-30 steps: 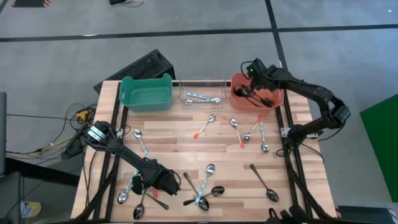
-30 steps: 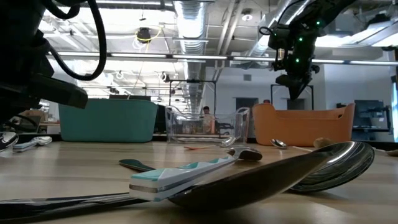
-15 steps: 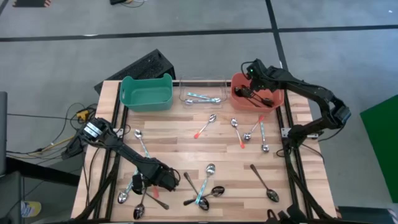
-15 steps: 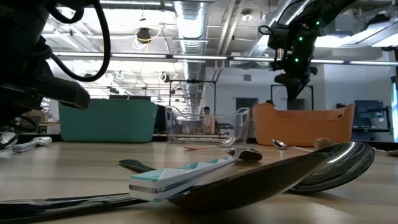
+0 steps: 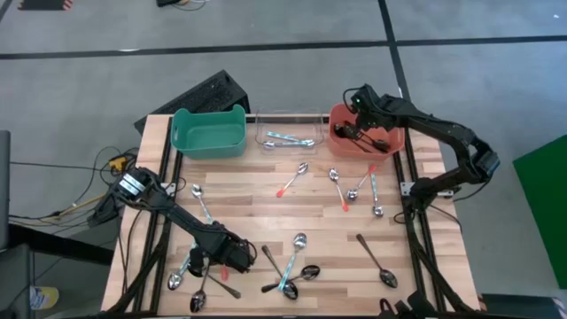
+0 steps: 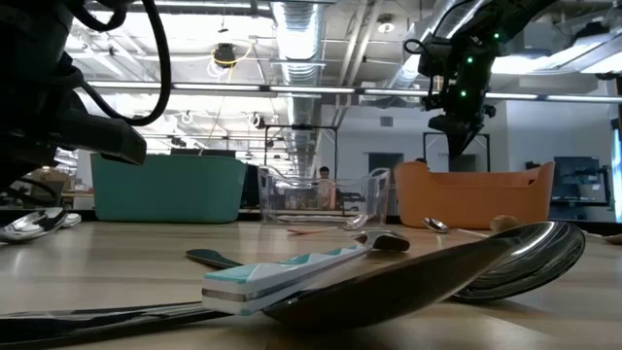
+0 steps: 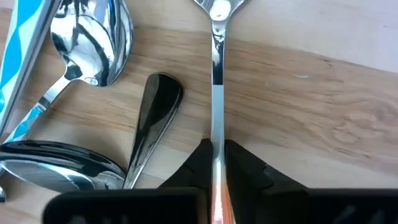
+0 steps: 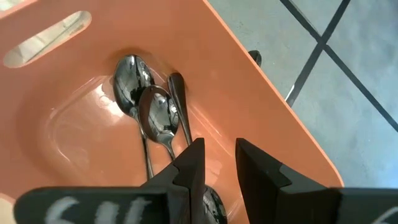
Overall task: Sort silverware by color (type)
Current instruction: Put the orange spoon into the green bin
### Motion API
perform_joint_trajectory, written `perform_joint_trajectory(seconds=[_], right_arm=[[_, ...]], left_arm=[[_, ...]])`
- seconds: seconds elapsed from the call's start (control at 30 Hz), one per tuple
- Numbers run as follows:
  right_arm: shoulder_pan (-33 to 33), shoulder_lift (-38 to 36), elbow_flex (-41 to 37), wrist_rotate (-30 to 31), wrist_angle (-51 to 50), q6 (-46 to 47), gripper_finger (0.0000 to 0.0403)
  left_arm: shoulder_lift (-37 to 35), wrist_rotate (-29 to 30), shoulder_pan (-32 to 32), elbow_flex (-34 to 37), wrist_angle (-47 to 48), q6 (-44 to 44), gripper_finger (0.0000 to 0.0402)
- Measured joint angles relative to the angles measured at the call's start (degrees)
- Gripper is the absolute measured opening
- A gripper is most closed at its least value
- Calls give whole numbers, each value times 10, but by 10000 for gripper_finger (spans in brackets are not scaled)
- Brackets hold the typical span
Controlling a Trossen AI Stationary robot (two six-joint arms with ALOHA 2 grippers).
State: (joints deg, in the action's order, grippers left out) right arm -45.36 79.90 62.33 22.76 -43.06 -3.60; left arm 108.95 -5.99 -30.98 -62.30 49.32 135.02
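Closing in over the last second, the left gripper (image 7: 217, 163) now pinches the thin handle of an orange-handled spoon (image 7: 216, 81) at the near-left corner of the table (image 5: 266, 190), where a second ago its fingers stood partly open above the same cluster; the left arm has barely shifted otherwise. Seen from the left wrist, the two dark fingertips meet on either side of the handle, the spoon's bowl pointing away from the wrist, with a dark-handled spoon (image 7: 149, 127) lying just beside it and a teal-handled spoon (image 7: 37, 93) beyond that. Across the table, the right gripper (image 8: 214, 165) hangs over the orange bin (image 5: 366, 140), its fingers narrowly apart and holding nothing, with several spoons already lying in the bin below. Scattered spoons of all three handle colours lie on the wood between the arms, and the teal bin (image 5: 209, 131) and clear bin (image 5: 288, 130) stand at the far edge. To lift this spoon cleanly, the left arm would likely need to rise straight up before travelling, keeping the grip firm on so thin a handle, since the neighbouring dark spoon sits close enough to be dragged along. The long reach to the teal bin may also call for a slow, level carry.
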Motion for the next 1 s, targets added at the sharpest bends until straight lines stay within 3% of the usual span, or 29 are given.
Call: perform_joint_trajectory(seconds=[0.33,0.47,1.0], right_arm=[[0,0,0,-2,0,1,113],[0,0,0,-2,4,1,113],[0,0,0,-3,3,0,113]], left_arm=[[-4,30,-9,-41,54,-20,2],[-15,83,-13,-59,99,-21,1],[-28,143,-7,-80,93,-38,1]])
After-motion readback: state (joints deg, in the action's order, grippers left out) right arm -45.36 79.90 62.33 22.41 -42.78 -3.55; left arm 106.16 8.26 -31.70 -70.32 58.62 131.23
